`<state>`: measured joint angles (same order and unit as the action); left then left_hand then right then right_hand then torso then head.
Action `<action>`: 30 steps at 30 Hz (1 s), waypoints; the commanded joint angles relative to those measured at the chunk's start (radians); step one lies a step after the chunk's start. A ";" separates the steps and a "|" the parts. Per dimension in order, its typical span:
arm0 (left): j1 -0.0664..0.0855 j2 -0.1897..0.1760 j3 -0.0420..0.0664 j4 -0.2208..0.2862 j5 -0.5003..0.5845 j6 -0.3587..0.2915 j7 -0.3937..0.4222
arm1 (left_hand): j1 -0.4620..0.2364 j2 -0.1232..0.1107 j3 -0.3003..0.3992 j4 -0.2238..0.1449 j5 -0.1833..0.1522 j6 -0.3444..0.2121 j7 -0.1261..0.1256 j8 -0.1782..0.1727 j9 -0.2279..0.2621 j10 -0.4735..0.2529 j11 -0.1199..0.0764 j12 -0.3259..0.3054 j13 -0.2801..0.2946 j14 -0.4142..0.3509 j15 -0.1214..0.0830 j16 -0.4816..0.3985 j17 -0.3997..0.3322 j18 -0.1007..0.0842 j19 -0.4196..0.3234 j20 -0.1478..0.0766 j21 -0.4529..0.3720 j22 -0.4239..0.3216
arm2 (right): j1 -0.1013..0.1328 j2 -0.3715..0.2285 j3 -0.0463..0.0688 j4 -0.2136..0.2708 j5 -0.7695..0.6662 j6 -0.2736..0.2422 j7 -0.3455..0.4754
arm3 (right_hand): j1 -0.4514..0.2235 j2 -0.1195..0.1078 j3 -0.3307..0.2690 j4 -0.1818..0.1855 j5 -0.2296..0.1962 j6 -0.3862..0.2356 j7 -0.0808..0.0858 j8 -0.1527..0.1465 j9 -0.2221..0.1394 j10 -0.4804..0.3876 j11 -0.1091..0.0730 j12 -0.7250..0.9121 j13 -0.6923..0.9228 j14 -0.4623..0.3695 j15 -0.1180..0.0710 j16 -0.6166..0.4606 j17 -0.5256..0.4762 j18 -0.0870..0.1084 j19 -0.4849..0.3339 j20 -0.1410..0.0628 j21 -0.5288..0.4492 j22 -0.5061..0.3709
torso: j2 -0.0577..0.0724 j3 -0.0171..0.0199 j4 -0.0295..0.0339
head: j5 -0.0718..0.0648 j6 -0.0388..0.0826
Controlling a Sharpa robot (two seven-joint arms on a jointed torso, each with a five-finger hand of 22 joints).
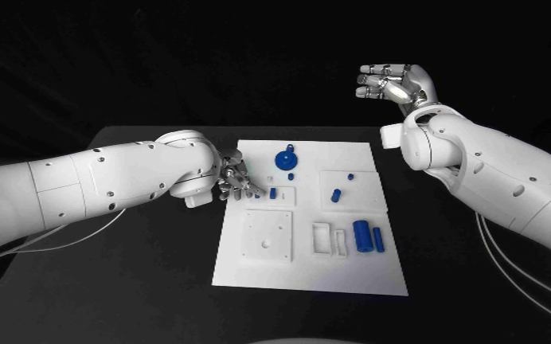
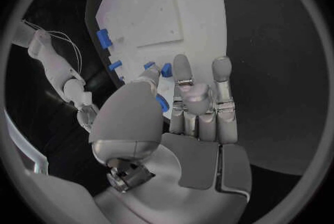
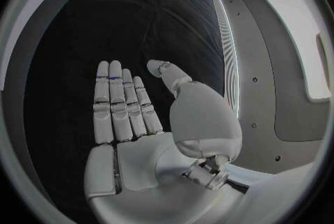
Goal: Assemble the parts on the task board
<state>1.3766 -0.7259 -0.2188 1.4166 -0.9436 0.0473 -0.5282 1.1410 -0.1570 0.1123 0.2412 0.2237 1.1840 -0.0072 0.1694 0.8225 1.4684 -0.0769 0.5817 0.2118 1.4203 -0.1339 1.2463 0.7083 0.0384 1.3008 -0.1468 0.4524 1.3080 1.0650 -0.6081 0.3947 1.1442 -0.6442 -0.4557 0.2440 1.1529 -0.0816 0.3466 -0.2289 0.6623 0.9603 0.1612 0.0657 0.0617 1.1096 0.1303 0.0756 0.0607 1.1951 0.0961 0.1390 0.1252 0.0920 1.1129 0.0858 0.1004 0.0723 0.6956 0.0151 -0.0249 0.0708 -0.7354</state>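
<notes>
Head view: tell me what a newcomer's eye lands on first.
First the white task board in the middle of the black table, dotted with small blue parts. Next the left hand, low at the board's left edge with its fingers by a small blue piece. Then the right hand, raised well above the table, holding nothing.

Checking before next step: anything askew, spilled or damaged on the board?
Nothing stands out. The task board lies flat and looks intact, and the blue parts lie on it. The left hand is at its left edge; the right hand is raised, holding nothing.
</notes>
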 commanded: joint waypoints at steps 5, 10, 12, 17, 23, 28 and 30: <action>0.000 -0.013 0.027 0.016 0.025 0.007 0.000 | -0.004 -0.011 -0.006 0.005 -0.006 0.003 -0.004 0.005 -0.002 0.046 0.005 -0.008 0.000 -0.008 0.000 -0.005 -0.006 -0.021 -0.001 -0.002 -0.010 0.016 | -0.002 0.000 0.000 -0.003 -0.007 0.015 0.004 | -0.003 -0.003 -0.004 0.001 0.005 -0.007 0.002 -0.005 -0.001 -0.005 0.001 -0.001 -0.001 -0.008 0.000 0.000 -0.001 -0.005 -0.009 -0.001 -0.003 -0.001 | 0.000 0.0000 0.0002 | -0.001 0.002; 0.002 -0.017 0.049 0.022 0.086 0.005 0.035 | -0.010 -0.012 -0.010 0.007 -0.024 -0.033 0.011 -0.011 -0.018 0.042 0.016 -0.049 -0.012 -0.040 0.007 -0.052 -0.088 -0.024 -0.019 0.003 -0.026 0.013 | -0.003 0.000 0.000 -0.005 -0.007 0.014 0.004 | -0.003 -0.003 -0.004 0.001 0.005 -0.007 0.002 -0.005 -0.001 -0.005 0.001 -0.001 -0.001 -0.008 0.000 0.000 -0.001 -0.005 -0.009 -0.001 -0.003 -0.001 | 0.000 -0.0001 -0.0001 | 0.000 0.005; 0.003 -0.017 0.054 0.023 0.103 0.003 0.046 | -0.016 -0.015 -0.010 0.009 -0.083 -0.060 0.023 -0.026 -0.080 0.040 0.023 -0.078 -0.019 -0.054 0.013 -0.065 -0.112 -0.024 -0.029 0.008 -0.039 0.011 | -0.003 0.001 0.000 -0.006 -0.007 0.014 0.004 | -0.003 -0.003 -0.004 0.001 0.005 -0.007 0.002 -0.005 -0.001 -0.005 0.001 -0.001 -0.001 -0.008 0.000 0.000 -0.001 -0.005 -0.009 -0.001 -0.003 -0.001 | 0.000 0.0002 0.0001 | 0.001 0.005; 0.004 -0.015 0.059 0.023 0.125 -0.027 0.078 | -0.024 -0.022 -0.010 0.015 -0.142 -0.082 0.028 0.031 -0.212 0.039 0.024 -0.098 -0.005 -0.061 0.015 -0.055 -0.140 -0.024 -0.019 0.010 -0.063 0.015 | -0.004 0.001 0.000 -0.007 -0.007 0.014 0.004 | -0.003 -0.003 -0.004 0.001 0.005 -0.007 0.002 -0.005 -0.001 -0.005 0.001 -0.001 -0.001 -0.008 0.000 0.000 -0.001 -0.005 -0.009 -0.001 -0.003 -0.001 | 0.000 0.0004 -0.0008 | 0.000 0.008; 0.005 -0.010 0.061 0.016 0.102 -0.092 0.240 | 0.133 0.085 0.016 -0.126 -0.010 -0.130 0.052 0.025 -0.288 -0.036 0.040 -0.194 -0.040 -0.116 0.038 -0.125 -0.187 -0.022 -0.050 0.029 -0.118 -0.009 | -0.004 0.001 0.000 -0.008 -0.007 0.015 0.004 | -0.003 -0.003 -0.004 0.001 0.005 -0.007 0.002 -0.005 -0.001 -0.005 0.001 -0.001 -0.001 -0.008 0.000 0.000 -0.001 -0.005 -0.009 -0.001 -0.003 -0.001 | 0.000 0.0011 -0.0004 | -0.004 0.012; 0.005 0.009 0.059 0.003 -0.003 -0.162 0.386 | 0.274 0.111 0.034 -0.250 0.022 -0.117 0.091 -0.051 -0.471 -0.108 0.073 -0.357 -0.132 -0.138 0.064 -0.161 -0.214 -0.008 -0.066 0.051 -0.163 -0.031 | -0.005 0.001 0.000 -0.009 -0.007 0.015 0.004 | -0.003 -0.003 -0.004 0.001 0.005 -0.007 0.002 -0.005 -0.001 -0.005 0.001 -0.001 -0.001 -0.008 0.000 0.000 -0.001 -0.005 -0.009 -0.001 -0.003 -0.001 | 0.000 0.0006 -0.0003 | -0.007 0.016; 0.005 0.022 0.056 -0.004 -0.050 -0.205 0.440 | 0.299 0.107 0.050 -0.279 0.022 -0.120 0.105 -0.079 -0.538 -0.129 0.087 -0.412 -0.148 -0.146 0.073 -0.167 -0.220 0.000 -0.072 0.059 -0.167 -0.024 | -0.005 0.001 0.000 -0.009 -0.007 0.014 0.004 | -0.003 -0.003 -0.004 0.001 0.005 -0.007 0.002 -0.005 -0.001 -0.005 0.001 -0.001 -0.001 -0.008 0.000 0.000 -0.001 -0.005 -0.009 -0.001 -0.003 -0.001 | 0.000 0.0006 -0.0005 | -0.007 0.017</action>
<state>1.3803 -0.7097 -0.1628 1.4136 -0.9009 -0.0598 -0.2527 1.4353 -0.0508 0.1602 -0.0338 0.2393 1.0613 0.0951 0.0933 0.2912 1.3445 0.0110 0.1761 0.0677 1.2729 -0.0618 1.0800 0.4888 0.0286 1.2270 -0.0907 0.2894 1.2827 1.0610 -0.6078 0.3947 1.1353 -0.6443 -0.4550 0.2422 1.1529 -0.0816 0.3466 -0.2289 0.6623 0.9604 0.1611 0.0657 0.0619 1.1097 0.1303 0.0756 0.0607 1.1952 0.0961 0.1390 0.1253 0.0920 1.1130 0.0857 0.1004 0.0723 0.6956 0.0158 -0.0252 0.0644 -0.7201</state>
